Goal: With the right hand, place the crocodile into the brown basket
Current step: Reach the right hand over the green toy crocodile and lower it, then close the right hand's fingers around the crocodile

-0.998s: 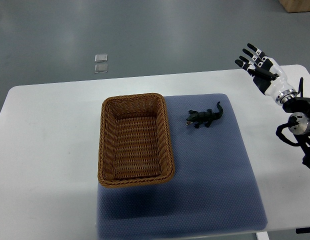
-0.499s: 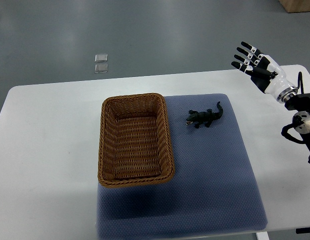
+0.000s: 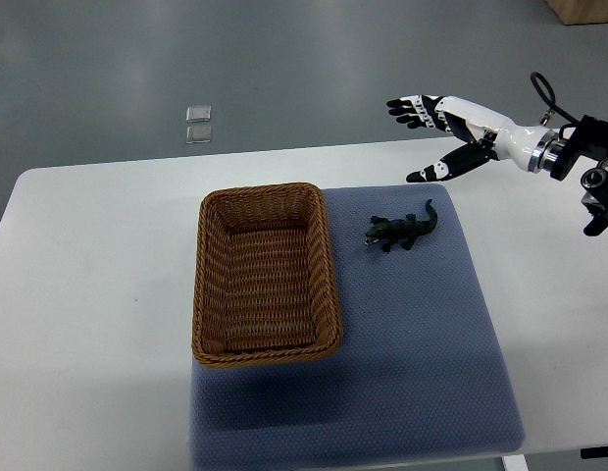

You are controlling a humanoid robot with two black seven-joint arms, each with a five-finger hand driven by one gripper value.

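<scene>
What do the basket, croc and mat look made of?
Brown basket: woven wicker or rattan, matte, weave rows visible. Crocodile: probably moulded plastic or rubber, dark green, too small to confirm. Mat: blue-grey fabric or foam, dotted texture.

so the right hand (image 3: 463,132) swung in toward 9 o'clock, flipped from fingers pointing at 11 to reaching out sideways, and ended up near the crocodile (image 3: 402,231), at its 1 o'clock

woven wicker basket (image 3: 266,273), dimpled cloth mat (image 3: 412,324) — matt
</scene>
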